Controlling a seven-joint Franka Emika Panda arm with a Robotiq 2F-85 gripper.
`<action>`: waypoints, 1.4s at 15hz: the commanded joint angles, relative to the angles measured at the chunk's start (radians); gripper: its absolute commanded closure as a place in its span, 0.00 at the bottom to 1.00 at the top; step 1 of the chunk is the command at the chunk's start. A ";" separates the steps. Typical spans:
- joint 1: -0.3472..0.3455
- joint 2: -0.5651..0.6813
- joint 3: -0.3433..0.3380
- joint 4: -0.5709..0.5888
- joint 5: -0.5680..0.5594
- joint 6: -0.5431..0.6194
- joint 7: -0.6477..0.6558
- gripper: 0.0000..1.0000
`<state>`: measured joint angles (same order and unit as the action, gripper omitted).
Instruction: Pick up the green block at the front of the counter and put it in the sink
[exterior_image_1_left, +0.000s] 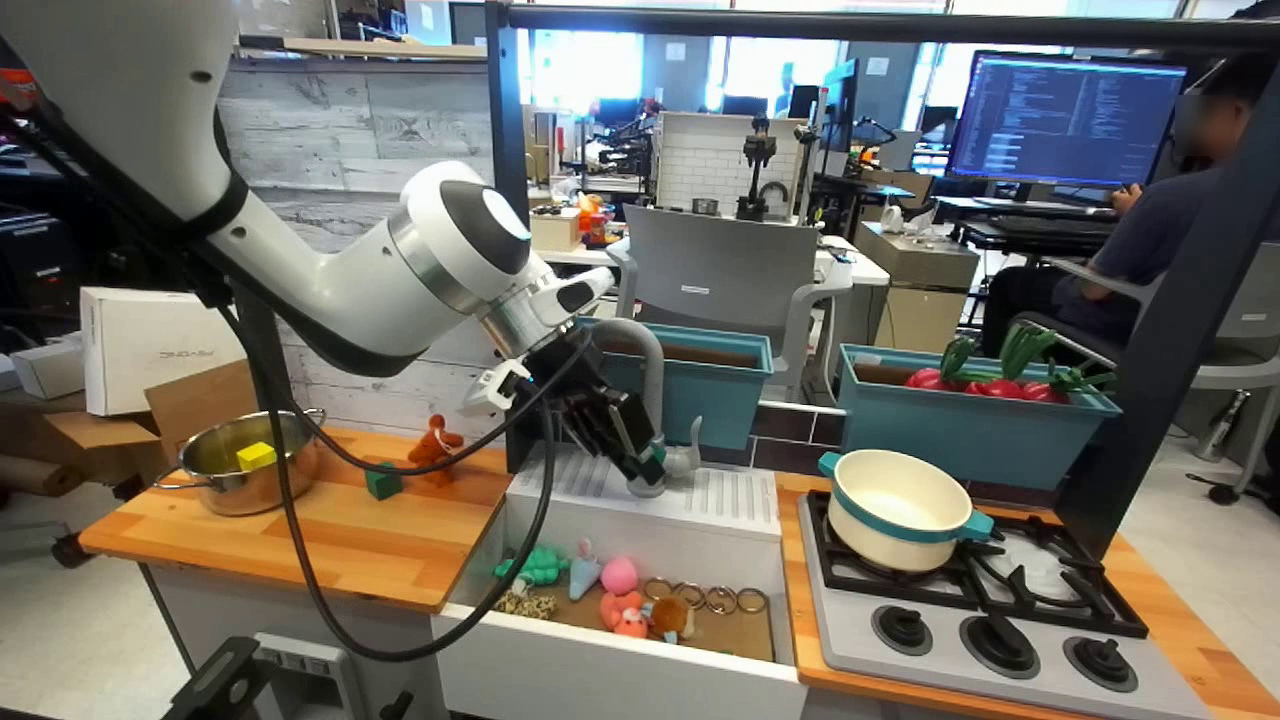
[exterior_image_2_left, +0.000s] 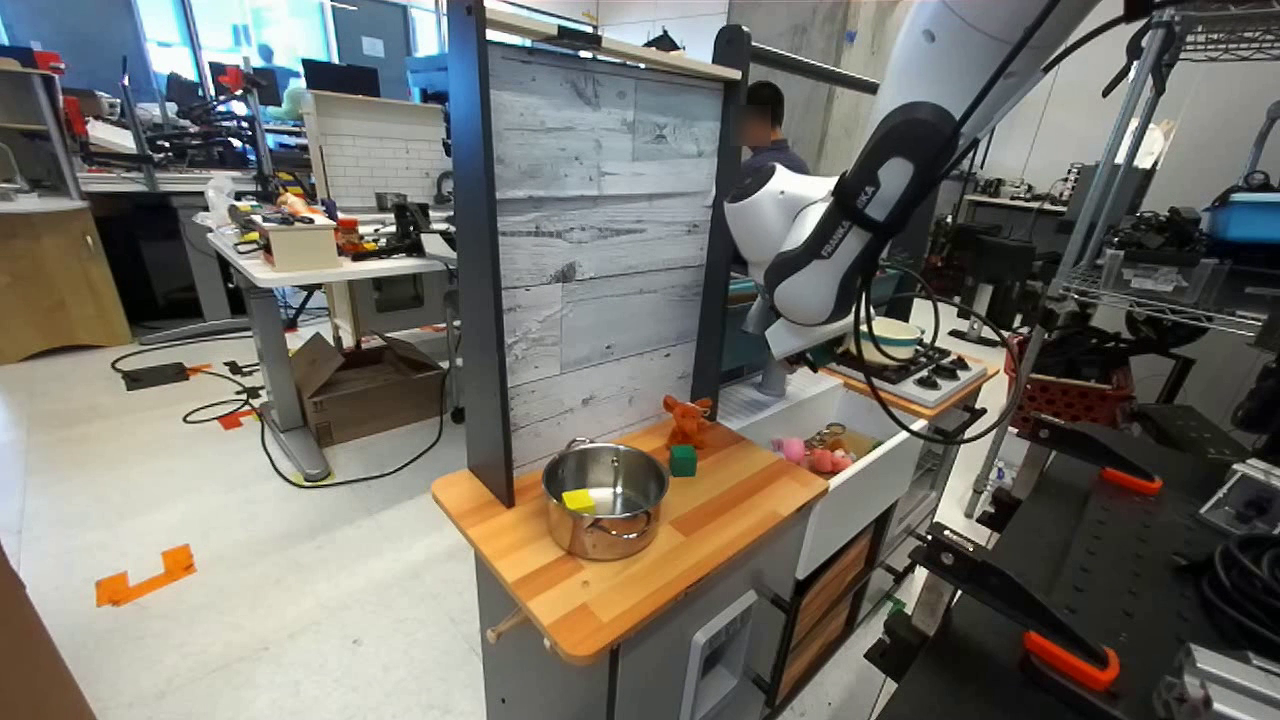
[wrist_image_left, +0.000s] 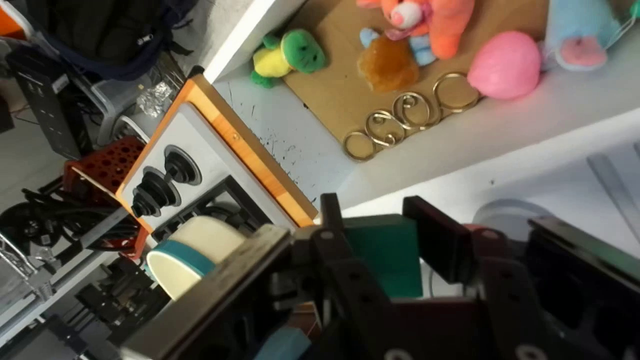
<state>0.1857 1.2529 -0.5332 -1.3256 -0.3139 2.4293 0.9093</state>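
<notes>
Your small green block (wrist_image_left: 389, 255) is gripped aloft near the back of the deep white sink (exterior_image_1_left: 620, 672), set into wooden tabletop (exterior_image_1_left: 410, 548).

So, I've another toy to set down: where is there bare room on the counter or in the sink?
Counter: the wood between the metal pot and the sink, in front of the green block resting there. Sink: the brown liner between the rings, brown plush and green-yellow plush. Crowded: the sink's half nearer that pot, where toys bunch.

robotics lab: robot arm (exterior_image_1_left: 335, 285), toy kitchen (exterior_image_2_left: 725, 510), text-filled monitor (exterior_image_1_left: 1065, 120), cluttered desk (exterior_image_2_left: 375, 268).
</notes>
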 joint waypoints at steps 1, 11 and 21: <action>-0.032 0.090 0.027 0.138 -0.003 -0.131 0.017 0.88; 0.001 0.201 0.009 0.305 -0.090 -0.212 0.188 0.88; -0.054 0.152 0.156 0.216 -0.095 -0.063 -0.352 0.88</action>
<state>0.1622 1.4238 -0.4155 -1.1016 -0.3871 2.3303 0.7025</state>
